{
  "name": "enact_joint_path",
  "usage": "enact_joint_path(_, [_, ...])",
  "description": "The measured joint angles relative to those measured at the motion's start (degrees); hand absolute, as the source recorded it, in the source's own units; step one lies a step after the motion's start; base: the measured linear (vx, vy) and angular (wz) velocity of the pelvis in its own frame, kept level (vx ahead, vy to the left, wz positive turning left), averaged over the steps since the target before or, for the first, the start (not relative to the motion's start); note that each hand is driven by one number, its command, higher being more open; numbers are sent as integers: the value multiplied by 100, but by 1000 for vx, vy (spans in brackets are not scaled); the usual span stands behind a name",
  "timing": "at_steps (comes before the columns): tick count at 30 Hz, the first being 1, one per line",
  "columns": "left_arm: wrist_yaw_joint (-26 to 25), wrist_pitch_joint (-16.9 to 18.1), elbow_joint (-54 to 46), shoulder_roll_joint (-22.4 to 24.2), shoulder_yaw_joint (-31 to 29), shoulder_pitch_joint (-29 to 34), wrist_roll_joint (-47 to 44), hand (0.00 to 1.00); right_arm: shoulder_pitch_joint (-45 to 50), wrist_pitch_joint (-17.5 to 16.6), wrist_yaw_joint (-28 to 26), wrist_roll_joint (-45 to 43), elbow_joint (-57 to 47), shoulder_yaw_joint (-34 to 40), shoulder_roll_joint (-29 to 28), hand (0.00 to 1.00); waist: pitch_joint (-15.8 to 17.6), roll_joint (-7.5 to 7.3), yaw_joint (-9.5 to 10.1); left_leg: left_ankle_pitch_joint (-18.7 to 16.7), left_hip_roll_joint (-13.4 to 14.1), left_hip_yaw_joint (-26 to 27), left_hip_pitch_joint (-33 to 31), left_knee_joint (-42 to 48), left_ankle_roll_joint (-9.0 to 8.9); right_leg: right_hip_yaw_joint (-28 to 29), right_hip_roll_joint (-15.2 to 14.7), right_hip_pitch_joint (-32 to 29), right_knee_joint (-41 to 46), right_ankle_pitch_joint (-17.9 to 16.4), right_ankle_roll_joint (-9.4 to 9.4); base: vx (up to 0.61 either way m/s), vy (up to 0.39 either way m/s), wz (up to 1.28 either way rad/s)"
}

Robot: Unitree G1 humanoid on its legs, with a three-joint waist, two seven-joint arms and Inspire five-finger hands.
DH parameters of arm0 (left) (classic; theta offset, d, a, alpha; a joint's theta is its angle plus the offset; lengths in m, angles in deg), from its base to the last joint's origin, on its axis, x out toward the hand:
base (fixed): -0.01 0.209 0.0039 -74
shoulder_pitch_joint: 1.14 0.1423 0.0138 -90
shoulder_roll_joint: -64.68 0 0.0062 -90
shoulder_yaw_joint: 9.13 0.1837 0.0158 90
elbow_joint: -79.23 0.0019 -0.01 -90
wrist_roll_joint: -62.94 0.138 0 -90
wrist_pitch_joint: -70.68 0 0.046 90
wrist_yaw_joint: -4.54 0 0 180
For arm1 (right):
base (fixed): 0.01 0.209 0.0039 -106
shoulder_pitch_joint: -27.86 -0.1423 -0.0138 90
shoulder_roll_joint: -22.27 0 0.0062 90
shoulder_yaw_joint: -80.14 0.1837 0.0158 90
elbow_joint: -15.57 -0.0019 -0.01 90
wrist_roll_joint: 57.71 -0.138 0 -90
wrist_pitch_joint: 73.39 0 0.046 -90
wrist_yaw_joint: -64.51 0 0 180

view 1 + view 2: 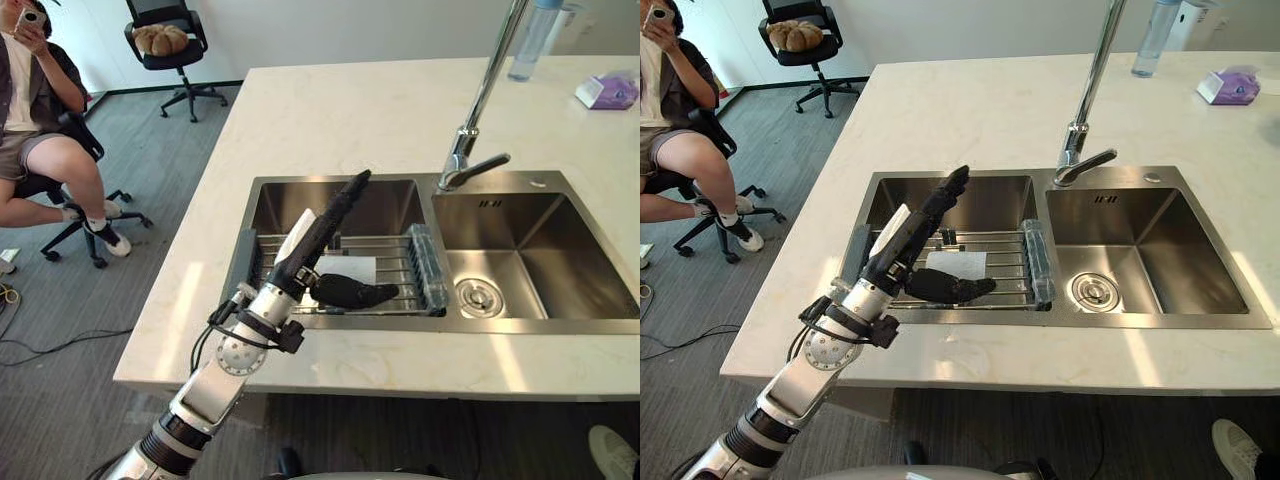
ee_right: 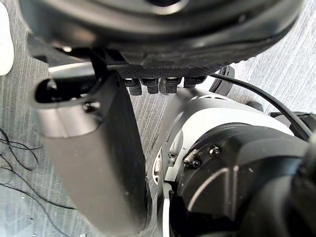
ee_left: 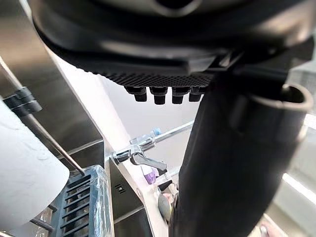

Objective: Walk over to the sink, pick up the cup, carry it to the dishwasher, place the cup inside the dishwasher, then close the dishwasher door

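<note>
A white cup (image 1: 346, 268) lies on its side on the wire rack (image 1: 400, 262) in the left basin of the steel sink (image 1: 262, 190). My left hand (image 1: 318, 238) reaches over that basin from the lower left, open, with its fingers straight and pointing toward the back wall. Its thumb (image 1: 352, 293) sticks out to the right, just in front of the cup. The cup shows between the fingers and the thumb, and I cannot tell if they touch it. The cup's white side (image 3: 24, 173) shows in the left wrist view. My right hand (image 2: 163, 29) hangs over the grey floor, open and holding nothing.
A tall faucet (image 1: 470, 150) stands between the basins, with the right basin (image 1: 530, 265) in front of it. A bottle (image 1: 530, 40) and a purple pack (image 1: 607, 92) sit at the counter's far right. A seated person (image 1: 40, 130) and an office chair (image 1: 165, 45) are to the left.
</note>
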Motion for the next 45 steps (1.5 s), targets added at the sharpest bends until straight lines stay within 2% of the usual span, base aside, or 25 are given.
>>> enact_joint_path(2, [38, -85, 70, -278, 413, -43, 0, 100, 8, 14, 12, -17, -46, -130, 18, 100, 2, 3, -72, 24, -2, -5, 9, -18, 29, 0, -3, 3, -26, 4, 0, -106, 8, -2])
enact_joint_path(7, [140, -375, 618, -312, 1176, -71, 334, 100, -61, 163, 347, -268, -181, -912, 222, 100, 41, -10, -107, 15, -6, -91, 1, -33, 12, -23, 1, 4, -38, -17, -45, -75, 8, 2])
enact_joint_path(12, [139, -467, 858, -243, 1209, -206, 390, 100, -258, 287, 829, -709, -186, -1563, 335, 100, 86, -72, -154, 18, -52, -211, -56, -32, 23, -76, -1, 9, -97, 7, -71, -2, -4, 4])
enact_joint_path(18, [-4, -468, 926, -207, 1210, -373, 371, 100, -439, 435, 1090, -926, -161, -1908, 383, 100, 137, -162, -191, 20, -70, -249, -58, -5, 28, -121, 5, 61, -141, 42, -30, 51, -27, 3])
enact_joint_path(22, [-404, -468, 1029, -197, 1138, -399, 95, 100, -459, 520, 1190, -1126, -158, -2083, 446, 100, 146, -177, -199, 20, -66, -273, -30, -12, 27, -163, 24, 140, -219, 45, -43, 7, -40, 3])
enact_joint_path(25, [-561, -462, 1183, -118, 835, -398, -221, 100, -464, 554, 1226, -1134, -159, -2136, 459, 100, 153, -186, -197, 7, -42, -273, 21, -32, 9, -162, 48, 195, -234, 44, -63, -37, -36, -1])
enact_joint_path(32, [-862, 38, 1131, -69, 121, -400, -858, 100, -466, 579, 1226, -1138, -161, -2126, 443, 100, 185, -232, -149, -3, -43, -277, 25, -32, 2, -163, 45, 198, -249, 22, -104, -26, -15, 0])
enact_joint_path(39, [-1051, 27, 1126, 96, -45, -413, -1392, 100, -460, 588, 1224, -1120, -161, -2019, 406, 100, 190, -242, -139, -30, -46, -276, 25, -30, -19, -168, 48, 210, -251, 26, -105, 2, -14, 0])
enact_joint_path(45, [-1105, -220, 1189, 158, -50, -427, -1713, 100, -442, 584, 1222, -1114, -170, -2007, 379, 100, 202, -265, -140, -54, -30, -256, 73, -31, -46, -155, 63, 251, -253, 8, -140, -1, -39, -2])
